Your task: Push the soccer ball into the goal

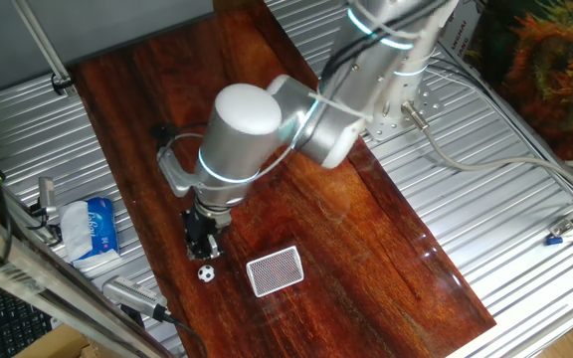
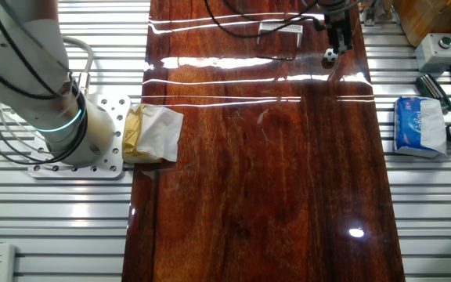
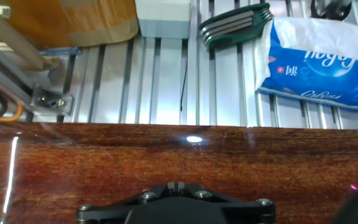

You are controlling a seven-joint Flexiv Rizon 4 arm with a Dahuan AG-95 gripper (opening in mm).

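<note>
The soccer ball [image 1: 206, 272] is a tiny white ball with black patches on the wooden board, near its front edge. It also shows in the other fixed view [image 2: 330, 55]. The goal [image 1: 275, 270] is a small white-framed box with grey mesh, lying a short way to the right of the ball; in the other fixed view [image 2: 280, 28] it sits left of the ball. My gripper [image 1: 204, 245] hangs just behind the ball, fingers pointing down and shut, holding nothing. In the hand view the gripper [image 3: 176, 185] and the board show; ball and goal are out of view.
A blue-and-white tissue packet [image 1: 93, 227] lies on the metal slats left of the board, also in the hand view [image 3: 319, 56]. A green tool [image 3: 235, 25] lies beside it. A yellow-and-white cloth [image 2: 153, 133] lies by the arm base. The board edge [image 3: 166, 127] is close ahead.
</note>
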